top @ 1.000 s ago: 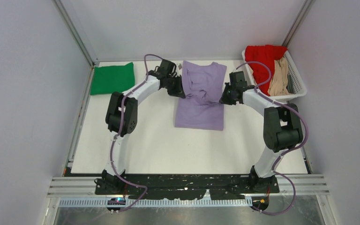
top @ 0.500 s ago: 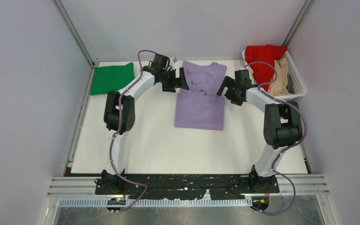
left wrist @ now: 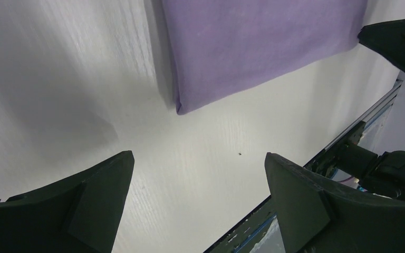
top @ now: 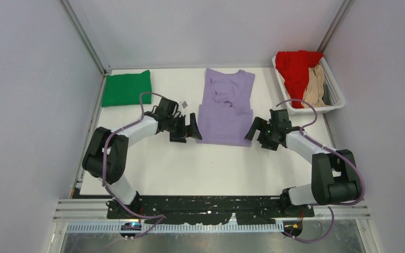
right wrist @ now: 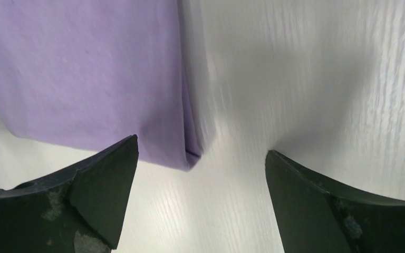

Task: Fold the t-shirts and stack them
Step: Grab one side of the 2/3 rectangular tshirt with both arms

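Lavender t-shirt point(top: 225, 108) lies flat at the middle of the white table point(top: 190, 168), the biggest cloth there. Its long axis runs from the far edge toward the arm bases, with the collar at the far end. The far half is rumpled; the near half is a smooth rectangle with a straight near edge.

At the far right stands a white slatted basket point(top: 335, 95) that holds a red t-shirt point(top: 294, 66) and a tan t-shirt point(top: 314, 87). A folded green t-shirt point(top: 126, 88) rests at the far left, well apart from the lavender one.

The left gripper point(top: 192, 128) sits just beside the shirt's near left corner, and the right gripper point(top: 254, 129) just beside its near right corner. Both claws gape wide and hold nothing. Each wrist view shows its own corner just ahead of the spread fingers.

Each arm seems equally near its corner, so the next fold likely calls for 2 pinches there, carried along the long axis toward the collar.
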You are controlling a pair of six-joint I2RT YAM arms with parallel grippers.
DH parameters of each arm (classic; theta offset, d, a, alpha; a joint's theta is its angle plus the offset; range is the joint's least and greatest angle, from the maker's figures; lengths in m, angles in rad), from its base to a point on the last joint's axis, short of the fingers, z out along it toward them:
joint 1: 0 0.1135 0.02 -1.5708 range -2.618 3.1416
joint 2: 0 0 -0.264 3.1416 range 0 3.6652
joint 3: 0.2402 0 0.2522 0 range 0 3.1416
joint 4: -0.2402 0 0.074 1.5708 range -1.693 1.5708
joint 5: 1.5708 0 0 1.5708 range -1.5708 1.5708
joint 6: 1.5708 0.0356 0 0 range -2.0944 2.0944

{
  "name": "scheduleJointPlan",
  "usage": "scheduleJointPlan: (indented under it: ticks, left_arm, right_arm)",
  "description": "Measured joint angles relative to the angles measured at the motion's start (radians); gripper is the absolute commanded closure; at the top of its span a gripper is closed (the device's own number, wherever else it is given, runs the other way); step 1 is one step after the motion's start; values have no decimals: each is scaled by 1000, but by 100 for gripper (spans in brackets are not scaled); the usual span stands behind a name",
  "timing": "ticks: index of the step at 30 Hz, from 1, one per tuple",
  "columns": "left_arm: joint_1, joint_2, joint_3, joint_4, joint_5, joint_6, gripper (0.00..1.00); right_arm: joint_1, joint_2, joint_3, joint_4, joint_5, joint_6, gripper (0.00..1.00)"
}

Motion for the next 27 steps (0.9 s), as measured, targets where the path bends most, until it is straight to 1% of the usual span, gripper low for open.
scheduleJointPlan:
  ticks: [1, 2, 3, 4, 5, 6, 7, 8, 9, 10, 12, 14, 17, 19, 20, 23, 24, 26, 27]
  left_arm:
    - [-6, 1, -22, 4, 0, -12, 1]
    - [-11, 3, -39, 8, 0, -20, 2]
    - [-17, 8, -48, 15, 0, -34, 6]
    - [-21, 14, -49, 22, -1, -40, 9]
    - [-26, 23, -49, 37, -4, -48, 14]
    - [-31, 32, -48, 51, -9, -58, 21]
    - [-34, 42, -48, 65, -17, -69, 29]
    - [-37, 54, -48, 78, -24, -79, 34]
    - [-38, 69, -48, 92, -27, -93, 38]
    - [-39, 83, -48, 103, -28, -100, 41]
    - [-39, 107, -41, 120, -20, -129, 44]
    - [-39, 122, -32, 135, -19, -152, 48]
    - [-40, 141, -24, 155, -21, -178, 55]
    - [-41, 154, -16, 158, -22, -193, 57]
    - [-43, 162, -10, 159, -22, -199, 60]
    - [-50, 183, 8, 162, -25, -212, 72]
    - [-53, 187, 10, 163, -27, -214, 79]
    - [-62, 202, 19, 163, -32, -221, 99]
    - [-67, 211, 24, 164, -35, -224, 100]
  right_arm:
    - [1, -5, -16, -1, -10, -2, 2]
    - [2, -14, -24, 6, -24, -4, 5]
    - [2, -21, -28, 16, -34, -5, 7]
    - [4, -23, -31, 22, -42, -7, 12]
    - [6, -22, -34, 30, -49, -7, 15]
    - [8, -21, -40, 36, -53, -7, 22]
    - [11, -19, -45, 41, -58, -6, 27]
    - [11, -15, -47, 42, -61, -9, 34]
    - [12, -9, -48, 42, -66, -8, 37]
    - [13, 0, -48, 45, -69, -7, 42]
    - [14, 16, -48, 55, -82, -5, 50]
    - [17, 27, -48, 61, -86, -3, 54]
    - [21, 41, -48, 70, -96, 0, 57]
    - [23, 48, -48, 77, -101, 1, 61]
    - [24, 51, -48, 80, -104, 1, 62]
    - [25, 63, -47, 90, -112, 4, 66]
    - [26, 66, -47, 93, -113, 5, 68]
    - [28, 72, -46, 97, -118, 7, 71]
    - [30, 77, -43, 98, -119, 7, 75]
